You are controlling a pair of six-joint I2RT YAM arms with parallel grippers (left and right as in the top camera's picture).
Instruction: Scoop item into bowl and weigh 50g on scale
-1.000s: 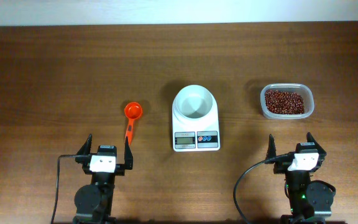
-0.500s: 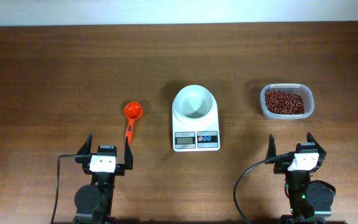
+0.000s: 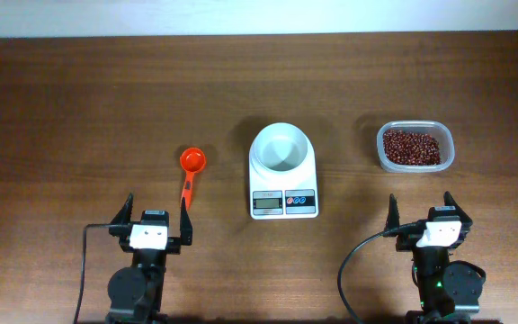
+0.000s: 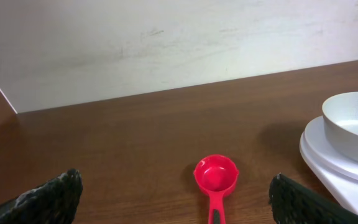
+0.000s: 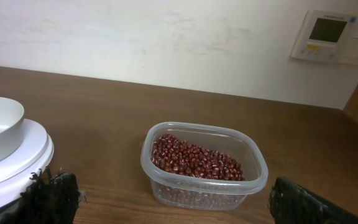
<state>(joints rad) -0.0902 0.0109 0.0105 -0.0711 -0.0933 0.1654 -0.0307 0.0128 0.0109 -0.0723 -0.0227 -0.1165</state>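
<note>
Both arms are parked at the near edge of the bench (image 3: pixel 79 108). The left fingers (image 4: pixel 45 199) and right fingers (image 5: pixel 51 196) are spread wide and hold nothing. The beans (image 3: pixel 412 147) fill a clear container (image 3: pixel 451 153) well to the right of the scale (image 3: pixel 283 203), which carries the empty bowl (image 3: pixel 282 148). The orange scoop (image 3: pixel 188 180) lies flat to the left of the scale, its handle pointing at the left fingers. Likely faults: the fingers may skid off the thin, flat handle. Beans may spill during the carry, because scoop and container lie on opposite sides of the scale. Contact with the bowl would corrupt the reading, and a heaped scoop could overshoot 50 g. Only the overhead view shows the display and buttons, though the digits are illegible. The left wrist view shows the empty scoop cup, and the right wrist view shows the bean depth through the container wall.
</note>
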